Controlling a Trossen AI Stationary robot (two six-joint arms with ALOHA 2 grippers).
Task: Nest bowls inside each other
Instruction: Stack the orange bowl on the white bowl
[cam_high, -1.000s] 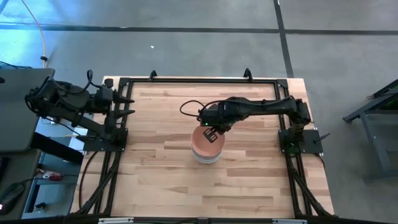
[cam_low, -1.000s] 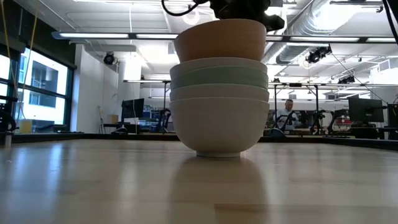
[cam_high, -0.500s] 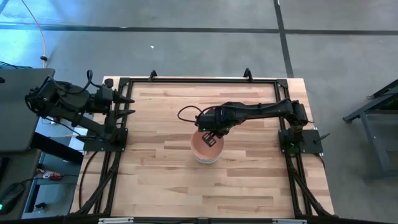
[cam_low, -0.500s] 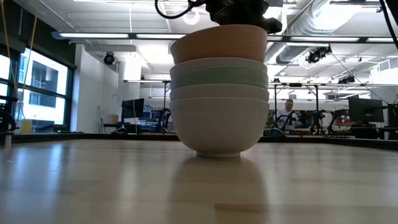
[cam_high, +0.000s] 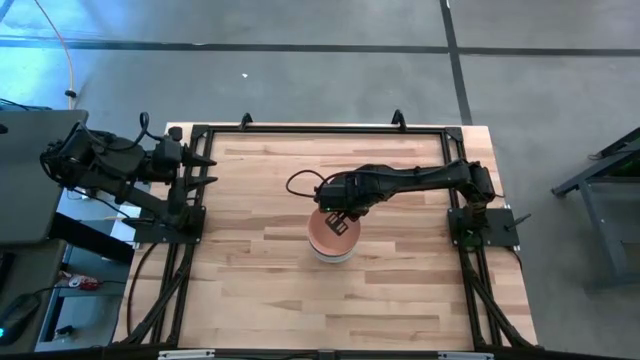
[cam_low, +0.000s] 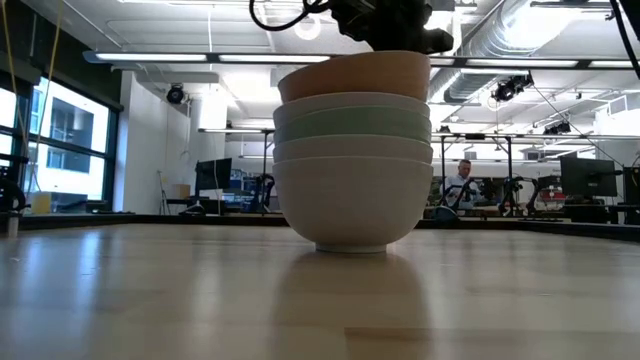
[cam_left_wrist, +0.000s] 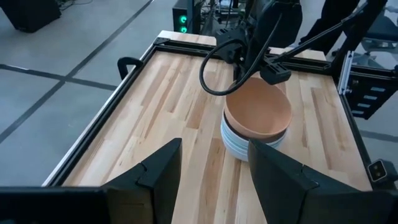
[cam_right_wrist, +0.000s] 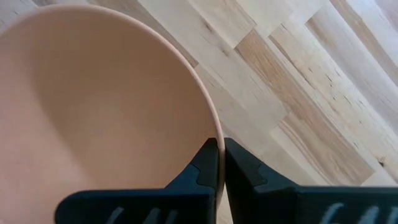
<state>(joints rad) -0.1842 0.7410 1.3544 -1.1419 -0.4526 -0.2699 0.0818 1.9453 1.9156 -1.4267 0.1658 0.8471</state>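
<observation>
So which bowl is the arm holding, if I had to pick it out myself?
Find the wooden table and the single stack of bowls near its middle. The held one is the top bowl, with the right gripper pinching its rim. It alone is salmon-orange and sits tilted; those below are white or pale green.

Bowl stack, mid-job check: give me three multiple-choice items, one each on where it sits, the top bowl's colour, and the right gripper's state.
1. The stack of bowls stands:
A. mid-table
B. on the left edge
C. on the floor

2. The top bowl is:
A. pale green
B. salmon-orange
C. blue

3. The right gripper is:
A. open, clear of the bowls
B. shut on nothing
C. shut on the top bowl's rim

Answers: 1 A, the high view shows it central. 2 B, seen in the left wrist view. 3 C, the fingers pinch the rim in the right wrist view.
</observation>
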